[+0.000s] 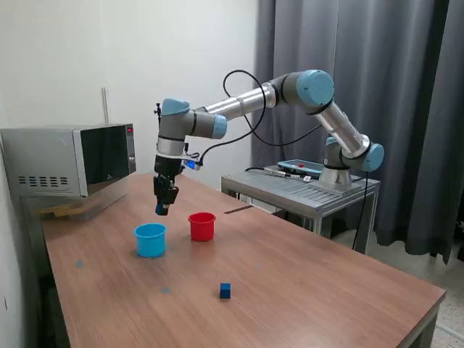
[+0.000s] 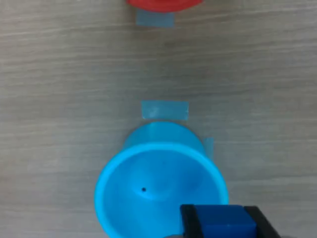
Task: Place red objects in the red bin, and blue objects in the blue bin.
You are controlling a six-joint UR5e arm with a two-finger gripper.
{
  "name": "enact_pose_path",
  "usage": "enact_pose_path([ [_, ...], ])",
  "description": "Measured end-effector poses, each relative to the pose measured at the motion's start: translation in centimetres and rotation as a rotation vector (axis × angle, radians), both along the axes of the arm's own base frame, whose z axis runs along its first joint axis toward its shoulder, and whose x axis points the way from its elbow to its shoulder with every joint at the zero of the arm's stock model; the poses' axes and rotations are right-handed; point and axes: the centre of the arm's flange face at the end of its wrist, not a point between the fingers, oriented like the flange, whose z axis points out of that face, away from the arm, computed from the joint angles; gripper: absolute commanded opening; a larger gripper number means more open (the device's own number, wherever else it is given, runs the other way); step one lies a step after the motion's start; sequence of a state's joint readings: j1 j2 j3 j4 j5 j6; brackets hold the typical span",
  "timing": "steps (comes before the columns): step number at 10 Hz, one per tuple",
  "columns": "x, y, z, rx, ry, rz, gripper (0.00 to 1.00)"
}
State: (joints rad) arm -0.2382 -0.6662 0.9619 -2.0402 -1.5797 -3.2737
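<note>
A long rectangular table with a brown wood-grain top (image 1: 304,290) carries everything. Toward the exterior view's left, at the far end, a silver microwave oven with a dark glass door (image 1: 72,159) sits on it. Near the middle stand two small round tapered plastic cups, close together but apart: a light blue cup (image 1: 150,240) on the left and a red cup (image 1: 201,226) on the right. Nearer the camera, well apart from both, one small dark blue cube (image 1: 225,291) lies on the bare wood. Pale blue tape patches (image 2: 164,110) are stuck to the top beside the cups.
</note>
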Motion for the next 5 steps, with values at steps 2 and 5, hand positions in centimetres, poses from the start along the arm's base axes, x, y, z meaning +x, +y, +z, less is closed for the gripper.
enact_pose_path([
  [2,-0.1,0.0,-1.4,-0.009,-0.018,-0.002,0.0],
  [5,-0.3,0.4,-2.4,-0.015,-0.028,-0.006,0.0],
])
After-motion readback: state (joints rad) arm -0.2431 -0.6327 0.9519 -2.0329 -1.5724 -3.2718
